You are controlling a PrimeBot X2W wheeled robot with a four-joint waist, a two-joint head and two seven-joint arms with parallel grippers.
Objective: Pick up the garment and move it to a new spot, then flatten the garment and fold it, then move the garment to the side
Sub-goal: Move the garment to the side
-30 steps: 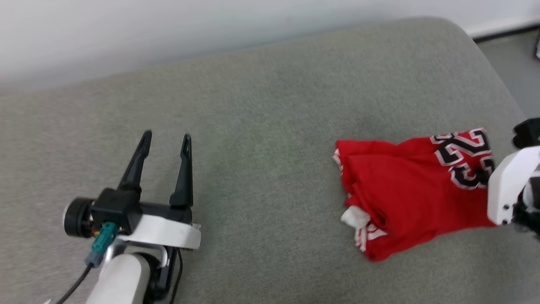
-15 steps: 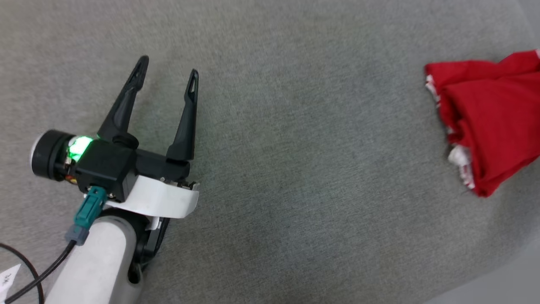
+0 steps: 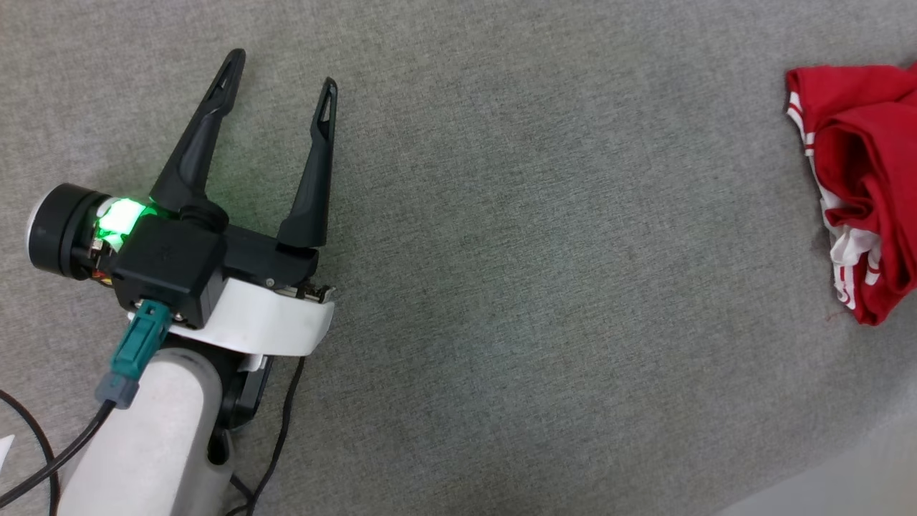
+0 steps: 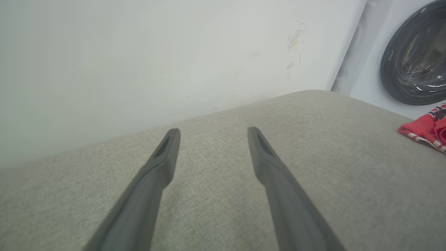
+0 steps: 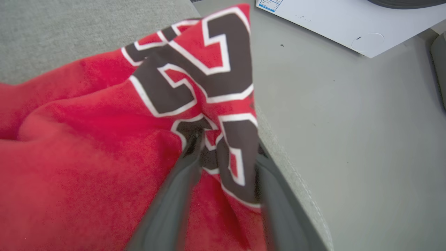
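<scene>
Head view: the left tool (image 3: 283, 69) hangs released at 9 o'clock over the grey upholstered surface (image 3: 537, 251), its fingers spread wide and empty. The garment (image 3: 867, 179) lies bunched at the 3 o'clock edge, well apart from it. In the right wrist view, a lettered fold of the garment stands between the parted fingers of the right tool (image 5: 226, 146); I cannot tell whether they pinch it.

Home laundry corner: front-load washing machine door (image 4: 416, 59), grey fabric-covered table top (image 3: 544, 258), white wall (image 4: 139, 52).
</scene>
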